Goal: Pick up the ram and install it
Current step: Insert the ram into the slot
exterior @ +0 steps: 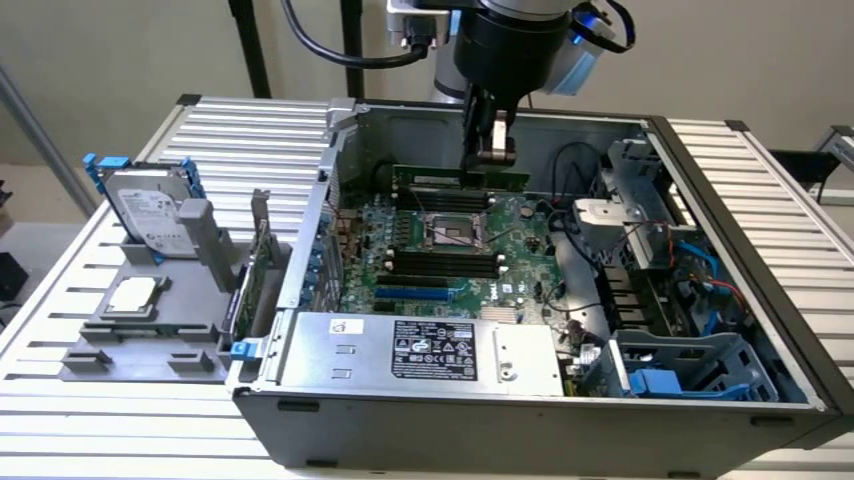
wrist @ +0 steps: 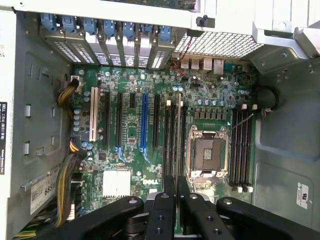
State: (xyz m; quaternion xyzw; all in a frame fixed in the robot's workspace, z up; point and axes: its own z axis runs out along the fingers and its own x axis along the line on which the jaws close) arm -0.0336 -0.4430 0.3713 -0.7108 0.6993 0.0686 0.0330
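The ram [exterior: 447,178], a long green stick, hangs level inside the open computer case [exterior: 747,260]. My gripper [exterior: 497,152] is shut on the stick near its end at the exterior view's right. It hovers over the black memory slots [exterior: 424,188] on the far side of the CPU socket [exterior: 454,230]. In the wrist view my black fingers [wrist: 162,212] point down at the motherboard [wrist: 130,135], above the slots [wrist: 172,135] beside the socket [wrist: 206,152]. More empty slots [wrist: 242,145] lie on the socket's other side.
A silver hard drive in a blue frame [exterior: 150,212] and an upright expansion card [exterior: 256,265] stand on a grey holder at the exterior view's left. The power supply [exterior: 427,350], a drive cage [exterior: 694,365] and cable bundles [wrist: 67,175] crowd the case.
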